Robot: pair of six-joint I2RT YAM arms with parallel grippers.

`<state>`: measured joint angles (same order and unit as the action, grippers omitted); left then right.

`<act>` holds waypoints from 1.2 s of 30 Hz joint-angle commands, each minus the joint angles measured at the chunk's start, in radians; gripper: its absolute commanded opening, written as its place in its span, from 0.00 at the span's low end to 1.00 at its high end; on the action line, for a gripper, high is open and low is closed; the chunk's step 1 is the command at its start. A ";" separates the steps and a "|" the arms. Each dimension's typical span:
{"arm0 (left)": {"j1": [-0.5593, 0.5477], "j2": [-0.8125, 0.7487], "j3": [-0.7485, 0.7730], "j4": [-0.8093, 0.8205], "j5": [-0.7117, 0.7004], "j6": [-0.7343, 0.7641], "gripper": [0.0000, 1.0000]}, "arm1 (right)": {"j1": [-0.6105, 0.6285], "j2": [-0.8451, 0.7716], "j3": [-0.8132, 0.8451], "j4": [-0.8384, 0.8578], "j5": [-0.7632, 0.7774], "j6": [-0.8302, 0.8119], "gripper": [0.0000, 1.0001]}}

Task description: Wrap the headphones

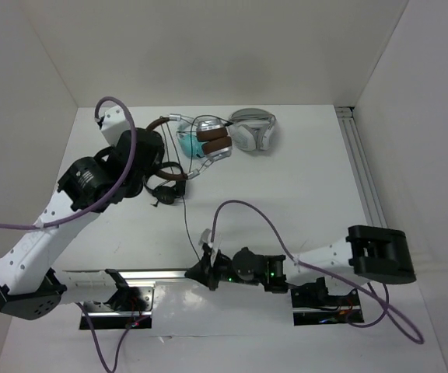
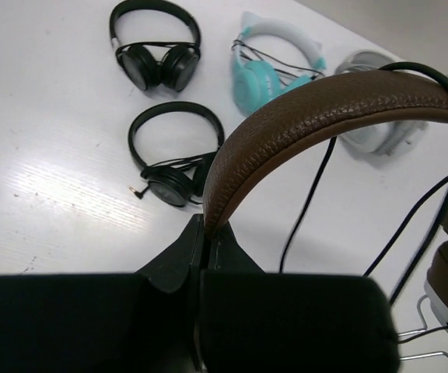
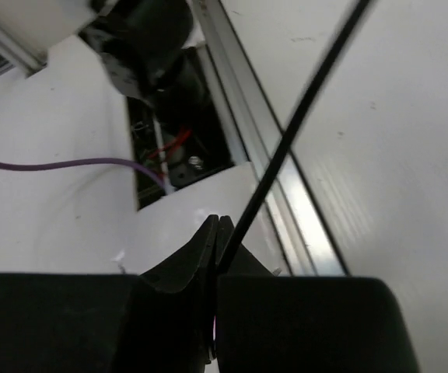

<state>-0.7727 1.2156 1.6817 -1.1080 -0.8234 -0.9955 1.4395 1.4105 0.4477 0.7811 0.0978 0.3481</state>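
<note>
Left hand (image 2: 206,230): clamps headband (image 2: 325,109) | right hand (image 3: 217,225): cable (image 3: 302,116) | teal headset (image 2: 257,78) maybe touching

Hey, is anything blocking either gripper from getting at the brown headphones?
Nothing visible does. The left gripper is closed on the headphones at the brown headband, and the right gripper pinches their black cable.

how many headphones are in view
5: the brown headphones, headband pinched in the left fingers; a black pair at the left wrist view's top left; a second black pair below it; a teal cat-ear pair; a white-grey pair behind the headband. More may be hidden.
</note>
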 commanded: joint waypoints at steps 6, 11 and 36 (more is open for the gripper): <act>0.164 -0.036 -0.180 0.177 0.098 0.086 0.00 | 0.277 -0.192 0.192 -0.403 0.440 -0.142 0.00; 0.193 -0.036 -0.272 0.197 0.138 0.141 0.00 | 0.335 -0.171 0.348 -0.577 0.605 -0.195 0.00; -0.193 -0.163 -0.539 0.188 0.425 0.543 0.00 | 0.208 -0.275 0.634 -1.206 0.959 -0.328 0.00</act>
<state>-0.8848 1.0870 1.1435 -0.9405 -0.4263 -0.4709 1.6997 1.1995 1.0809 -0.4274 1.0397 0.0551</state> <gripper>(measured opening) 0.074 0.008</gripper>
